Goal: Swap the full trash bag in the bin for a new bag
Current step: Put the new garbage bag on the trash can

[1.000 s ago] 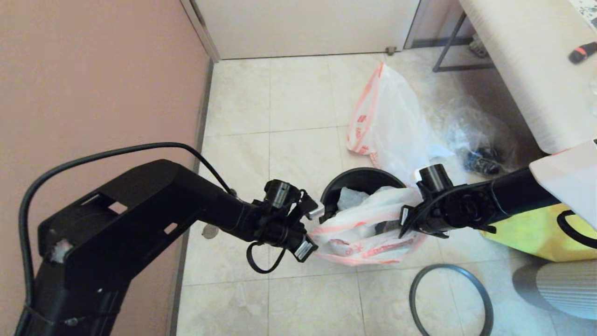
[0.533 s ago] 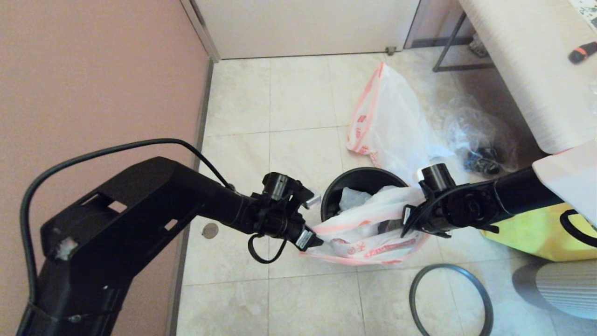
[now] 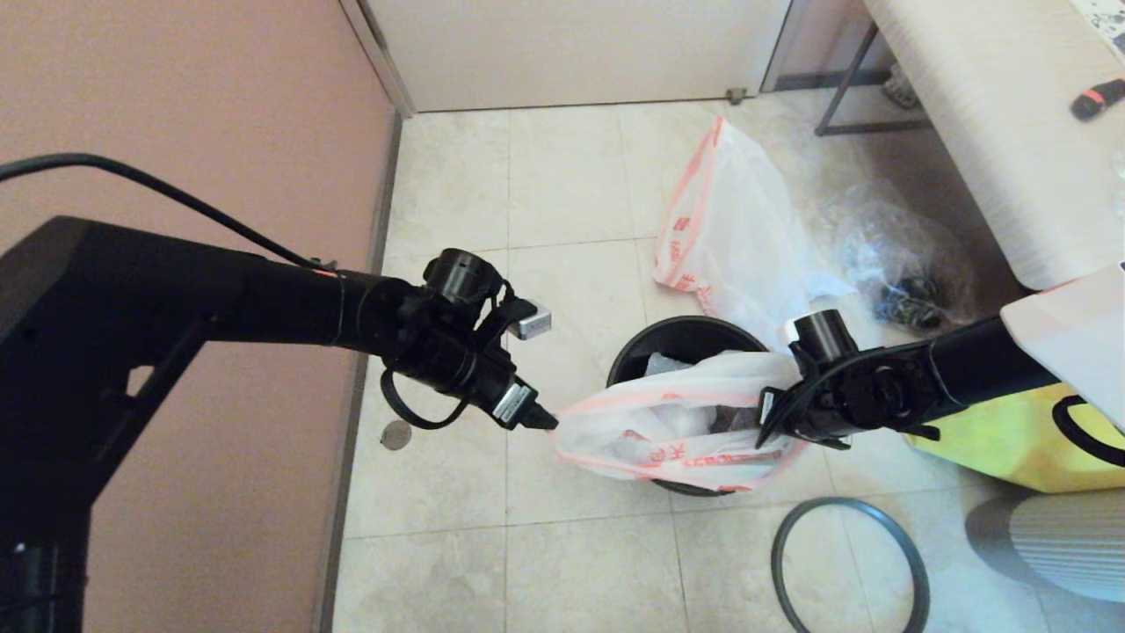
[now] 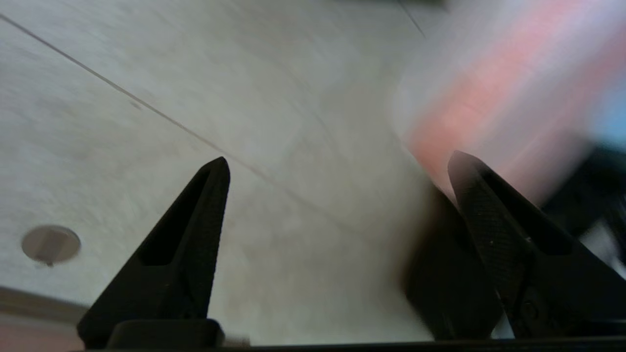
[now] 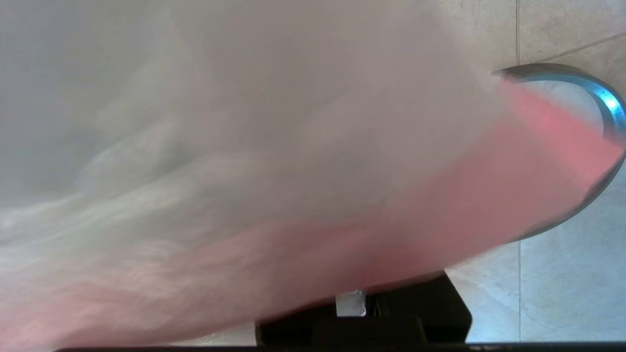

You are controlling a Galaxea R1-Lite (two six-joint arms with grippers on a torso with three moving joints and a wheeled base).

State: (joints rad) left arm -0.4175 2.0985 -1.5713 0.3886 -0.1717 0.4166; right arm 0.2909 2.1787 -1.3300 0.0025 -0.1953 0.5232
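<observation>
The full trash bag (image 3: 668,431) is draped over the near rim of the bin (image 3: 681,332), its long axis running from one arm to the other. The right hand (image 3: 773,422) is clamped on the bag's end toward the yellow tote. The left hand (image 3: 538,374) is spread wide and empty, just off the bag's other end, on the bin's pink-wall side. A second ago it pinched that corner; it has since let go and drawn away from the bin.
</observation>
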